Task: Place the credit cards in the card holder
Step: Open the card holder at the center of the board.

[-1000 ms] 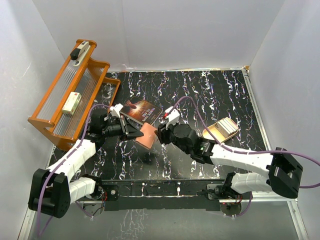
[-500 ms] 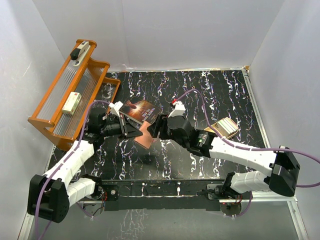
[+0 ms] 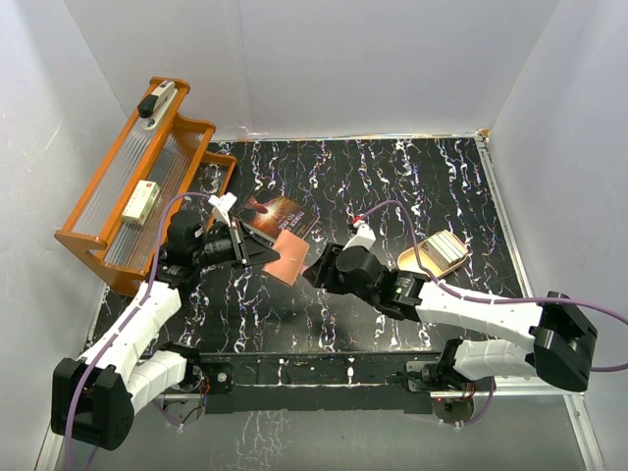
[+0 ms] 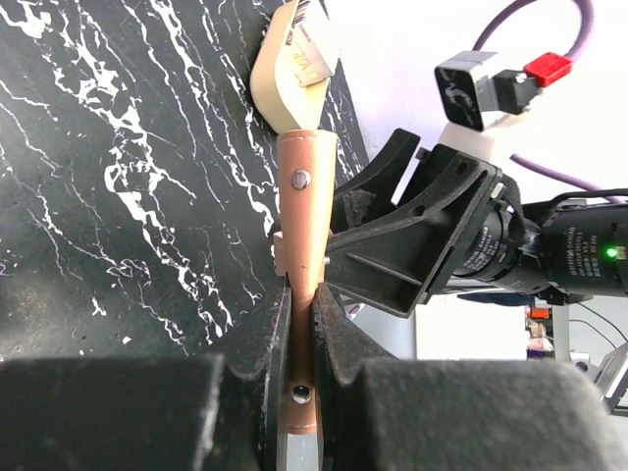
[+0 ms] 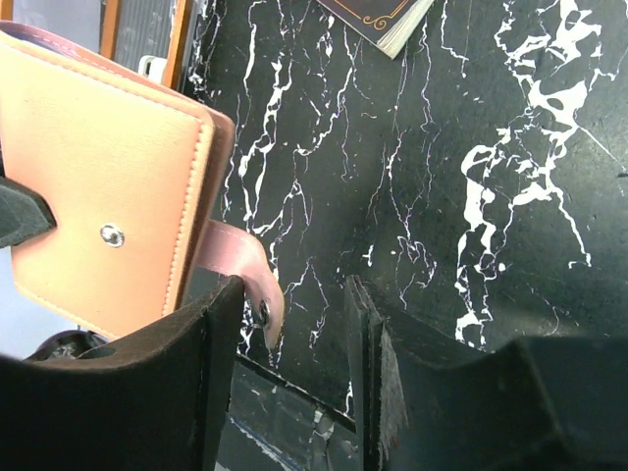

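Left tool (image 4: 299, 306) pinches the small reddish-brown leather card holder (image 4: 306, 196) above the black marbled surface (image 3: 442, 186), its length pointing right toward the spread right tool (image 5: 294, 294), whose jaws bracket its snap tab (image 5: 245, 267).

The card holder (image 3: 287, 263) is hanging over the middle of the table (image 3: 412, 186), between the left gripper (image 3: 261, 254) and the right gripper (image 3: 316, 269). The book (image 3: 279, 217) is lying just behind it. The tin (image 3: 439, 253) is lying well off to the right, and the rack (image 3: 118, 211) is standing far left.
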Controlling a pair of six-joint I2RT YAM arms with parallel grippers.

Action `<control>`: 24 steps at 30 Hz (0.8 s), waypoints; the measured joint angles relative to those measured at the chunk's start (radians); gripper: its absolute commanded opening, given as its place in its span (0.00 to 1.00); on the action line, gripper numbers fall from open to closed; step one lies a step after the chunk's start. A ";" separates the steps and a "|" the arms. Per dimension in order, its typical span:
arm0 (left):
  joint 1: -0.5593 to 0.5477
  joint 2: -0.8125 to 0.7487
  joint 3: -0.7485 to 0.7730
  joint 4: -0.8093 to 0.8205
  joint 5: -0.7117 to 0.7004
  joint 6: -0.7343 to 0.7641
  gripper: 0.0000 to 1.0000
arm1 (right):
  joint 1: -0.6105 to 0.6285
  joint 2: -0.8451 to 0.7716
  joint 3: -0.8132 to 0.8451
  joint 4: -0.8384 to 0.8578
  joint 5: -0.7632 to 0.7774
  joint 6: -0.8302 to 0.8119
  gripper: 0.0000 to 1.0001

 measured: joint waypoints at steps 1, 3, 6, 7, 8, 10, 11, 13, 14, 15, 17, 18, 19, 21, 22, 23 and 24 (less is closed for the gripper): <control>0.000 -0.004 0.000 0.004 0.000 -0.003 0.00 | 0.000 -0.013 -0.011 0.003 -0.002 0.011 0.45; 0.000 -0.012 0.000 0.016 0.003 -0.013 0.00 | 0.000 -0.041 -0.042 0.024 -0.008 0.026 0.44; 0.000 -0.024 -0.003 0.036 0.008 -0.033 0.00 | 0.000 -0.076 -0.090 0.063 -0.020 0.042 0.45; 0.000 -0.028 -0.005 0.043 0.012 -0.038 0.00 | 0.000 -0.085 -0.103 0.077 -0.023 0.045 0.46; 0.000 -0.031 -0.006 0.049 0.015 -0.042 0.00 | 0.000 -0.092 -0.109 0.081 -0.025 0.048 0.46; 0.000 -0.036 -0.008 0.056 0.021 -0.049 0.00 | 0.000 -0.106 -0.117 0.101 -0.030 0.056 0.47; 0.000 -0.039 -0.009 0.058 0.023 -0.052 0.00 | 0.000 -0.110 -0.117 0.112 -0.031 0.059 0.47; 0.000 -0.045 -0.011 0.063 0.025 -0.055 0.00 | 0.000 -0.116 -0.117 0.137 -0.037 0.066 0.47; 0.000 -0.050 -0.016 0.070 0.026 -0.059 0.00 | 0.000 -0.116 -0.117 0.149 -0.042 0.067 0.47; 0.000 -0.055 -0.022 0.074 0.027 -0.061 0.00 | 0.000 -0.116 -0.117 0.160 -0.046 0.069 0.47; 0.000 -0.062 -0.033 0.076 0.029 -0.067 0.00 | 0.000 -0.116 -0.117 0.180 -0.056 0.074 0.45; 0.000 -0.063 -0.038 0.077 0.030 -0.069 0.00 | 0.000 -0.116 -0.117 0.185 -0.060 0.074 0.44; 0.000 -0.063 -0.040 0.078 0.030 -0.072 0.00 | 0.000 -0.116 -0.117 0.185 -0.063 0.077 0.43; 0.000 -0.063 -0.042 0.078 0.032 -0.076 0.00 | 0.000 -0.111 -0.117 0.189 -0.068 0.084 0.39; 0.000 -0.063 -0.042 0.079 0.034 -0.076 0.00 | 0.000 -0.111 -0.117 0.190 -0.069 0.086 0.36; 0.000 -0.063 -0.042 0.080 0.037 -0.078 0.00 | 0.000 -0.110 -0.117 0.190 -0.070 0.089 0.31; 0.000 -0.063 -0.042 0.081 0.040 -0.078 0.00 | 0.000 -0.111 -0.117 0.193 -0.069 0.090 0.25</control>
